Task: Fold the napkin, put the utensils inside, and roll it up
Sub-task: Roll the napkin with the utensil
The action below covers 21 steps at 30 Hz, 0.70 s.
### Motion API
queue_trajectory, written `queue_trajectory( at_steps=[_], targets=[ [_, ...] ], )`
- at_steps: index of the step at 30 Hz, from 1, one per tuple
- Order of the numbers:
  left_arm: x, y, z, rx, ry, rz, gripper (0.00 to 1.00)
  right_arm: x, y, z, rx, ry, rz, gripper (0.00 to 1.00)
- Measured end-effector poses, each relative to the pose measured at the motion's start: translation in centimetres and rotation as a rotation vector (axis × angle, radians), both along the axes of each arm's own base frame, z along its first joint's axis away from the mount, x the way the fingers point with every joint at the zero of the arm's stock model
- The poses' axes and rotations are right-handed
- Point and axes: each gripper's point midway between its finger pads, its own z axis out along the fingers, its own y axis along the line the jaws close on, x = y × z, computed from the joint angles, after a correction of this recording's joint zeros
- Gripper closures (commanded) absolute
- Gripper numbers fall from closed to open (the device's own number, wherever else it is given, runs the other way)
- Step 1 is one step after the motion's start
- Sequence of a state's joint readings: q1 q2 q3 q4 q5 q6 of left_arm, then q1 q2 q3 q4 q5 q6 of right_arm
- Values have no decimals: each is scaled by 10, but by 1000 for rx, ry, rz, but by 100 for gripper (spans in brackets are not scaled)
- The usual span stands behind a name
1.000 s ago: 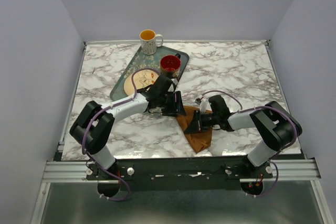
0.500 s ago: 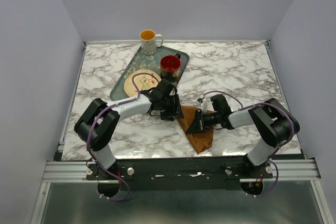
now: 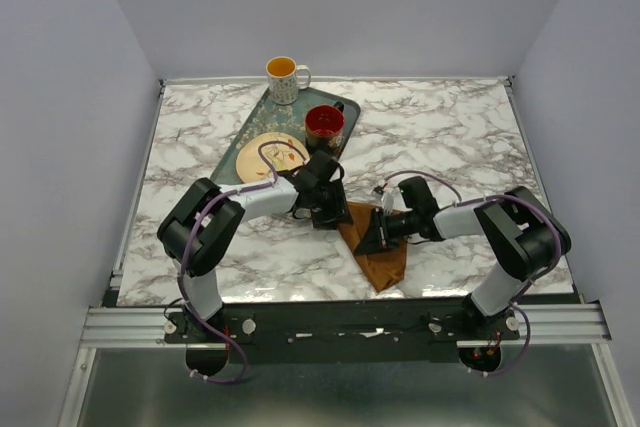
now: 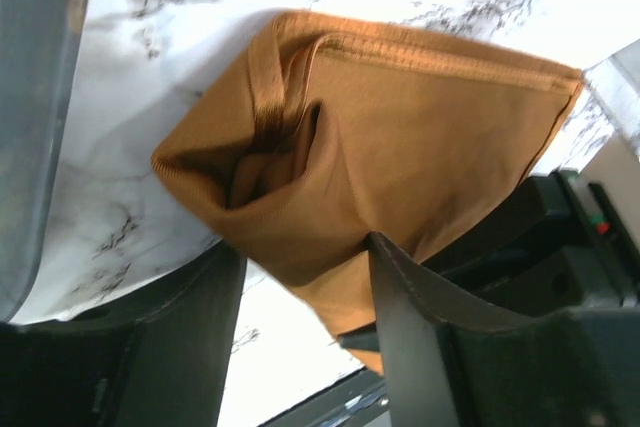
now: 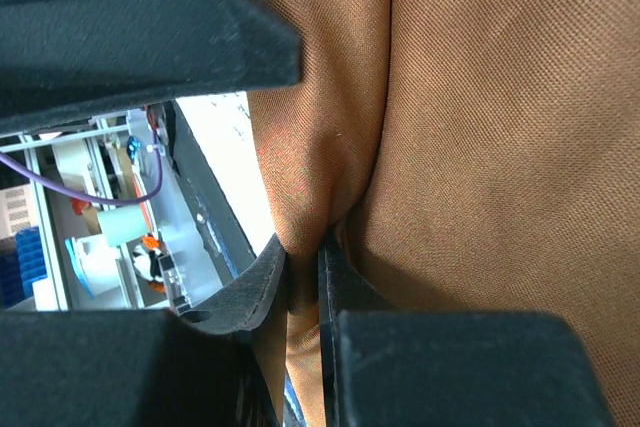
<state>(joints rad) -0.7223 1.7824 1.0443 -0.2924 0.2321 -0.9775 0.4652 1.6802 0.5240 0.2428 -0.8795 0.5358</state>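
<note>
- No text, label, brand or number is showing legibly in any view.
- The yellow mug (image 3: 284,78), the red mug (image 3: 324,124) and the plate (image 3: 262,152) are showing only small markings, too small to read.

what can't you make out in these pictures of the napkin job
- utensils: in no view; the arms in the top view or folds of the napkin could hide them
- napkin's far end, top view: covered by the left gripper and right gripper
- napkin's outline, right wrist view: cut off by every edge but the left
- what the red mug holds, top view: too small
</note>
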Motion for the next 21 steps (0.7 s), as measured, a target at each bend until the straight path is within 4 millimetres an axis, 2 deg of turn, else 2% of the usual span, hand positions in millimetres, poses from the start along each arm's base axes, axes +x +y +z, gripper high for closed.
queue_trajectory(
  at_steps=[3,4,10,21],
  targets=[
    [5,-4,-1,-5,3,14,43,0,0,0,-6,-1,6,89],
    [6,-5,-1,-5,4,18,44,0,-1,0,-12,-1,9,85],
    [11,-7,-3,-5,-4,33,56,4,-6,3,-73,-18,3,68],
    [12,-12,-5,3,-20,33,57,29,-31,25,-352,-162,-22,49]
  ],
)
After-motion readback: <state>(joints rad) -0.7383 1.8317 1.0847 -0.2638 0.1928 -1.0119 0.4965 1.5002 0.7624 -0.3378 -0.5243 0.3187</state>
